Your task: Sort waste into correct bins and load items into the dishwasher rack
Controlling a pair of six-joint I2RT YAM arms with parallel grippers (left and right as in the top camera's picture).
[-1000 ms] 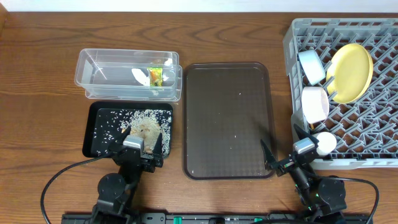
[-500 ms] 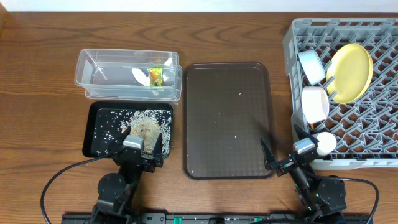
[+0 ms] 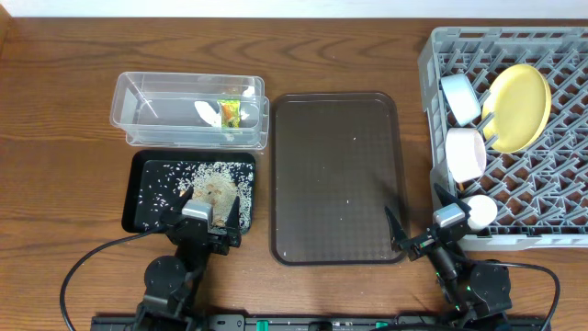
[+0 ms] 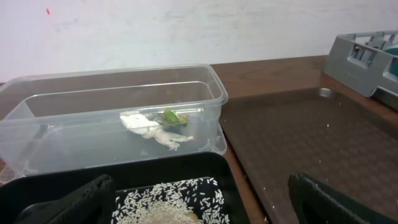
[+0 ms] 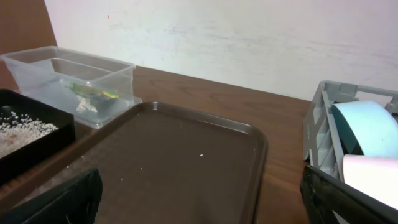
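The clear tub holds the green-and-orange wrapper and white paper scraps; both show in the left wrist view. The black tray holds rice grains and the brownish lump. The grey rack holds the yellow plate, blue bowl, pink bowl and white cup. Chopsticks are not visible. My left gripper is open and empty over the black tray's near edge. My right gripper is open and empty between the brown tray and the rack.
The dark brown serving tray lies in the middle with a few stray rice grains on it. Bare wooden table surrounds the containers. A white wall stands behind the table in both wrist views.
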